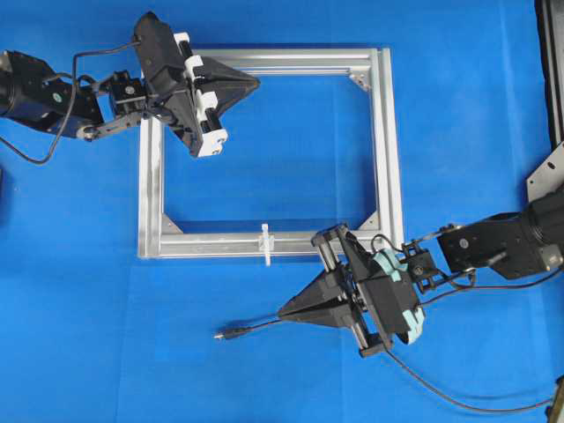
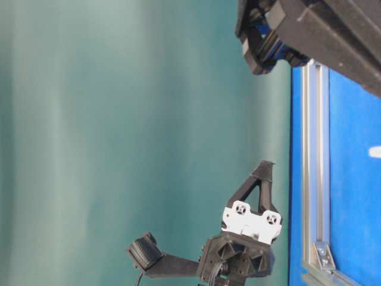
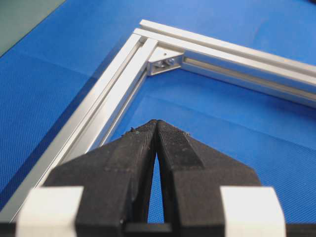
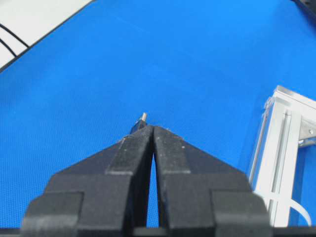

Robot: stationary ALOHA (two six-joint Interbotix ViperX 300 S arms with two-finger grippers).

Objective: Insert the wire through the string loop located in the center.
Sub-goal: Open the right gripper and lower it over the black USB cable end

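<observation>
1. The blue mat (image 1: 79,291) covers the whole work surface; it gives a plain, flat bed for the frame and lets the thin dark cable show up clearly.
2. The silver frame (image 1: 388,141) lies flat on the mat as an open rectangle; it seems to serve as a fixed stand, holding the loop in a known spot on its near rail.
3. The left gripper (image 1: 254,84) hangs over the frame's top-left corner, pointing inward; its jaws are pressed together with nothing between them, as the left wrist view shows; it looks parked clear of the work.
4. The right gripper (image 1: 284,313) sits just below the frame's near rail, tips toward the plug; its jaws are likewise closed and empty; the right wrist view shows the plug just past the tips, not gripped, so picking it up looks to be the step ahead, and the jaws must part first.
5. The wire (image 1: 458,401) runs loose across the mat from the lower right, passing under the right gripper; its plug (image 1: 227,334) rests on the mat below and left of the loop, apart from it.
6. The string loop (image 1: 265,244) stands upright at the middle of the near rail; nothing is threaded through it yet.
</observation>
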